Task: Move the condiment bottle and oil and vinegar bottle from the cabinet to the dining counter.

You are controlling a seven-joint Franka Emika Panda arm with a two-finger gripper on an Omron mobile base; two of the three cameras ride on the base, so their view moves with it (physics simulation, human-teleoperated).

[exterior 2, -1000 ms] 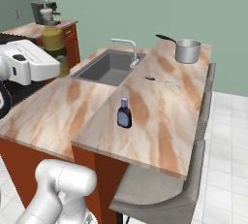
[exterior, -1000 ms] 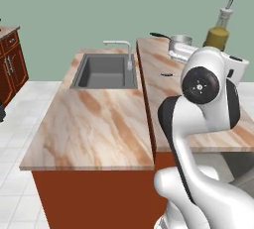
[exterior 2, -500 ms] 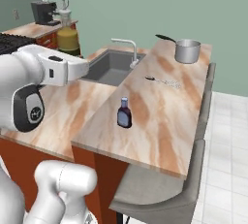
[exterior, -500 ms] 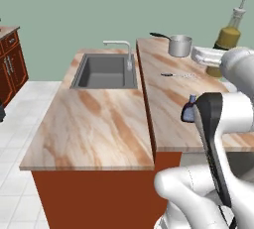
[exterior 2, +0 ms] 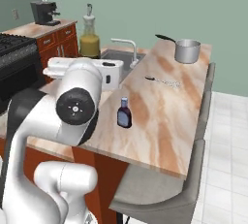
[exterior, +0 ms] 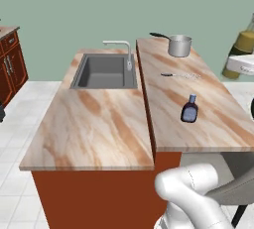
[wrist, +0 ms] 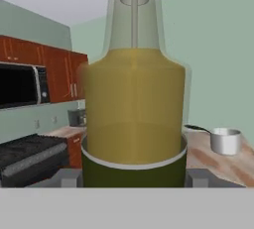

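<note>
One bottle already stood on the dining counter. The gripper apparently clasped the oil bottle upright (fingers mostly hidden); best lowered level, beside the first, before letting go.

No readable text, brand, number or sign stands on anything here. The condiment bottle on the dining counter carries a pale label (too small and blurred to make out any letters). The oil and vinegar bottle, seen close in the hand view, bears no lettering on its glass.
</note>
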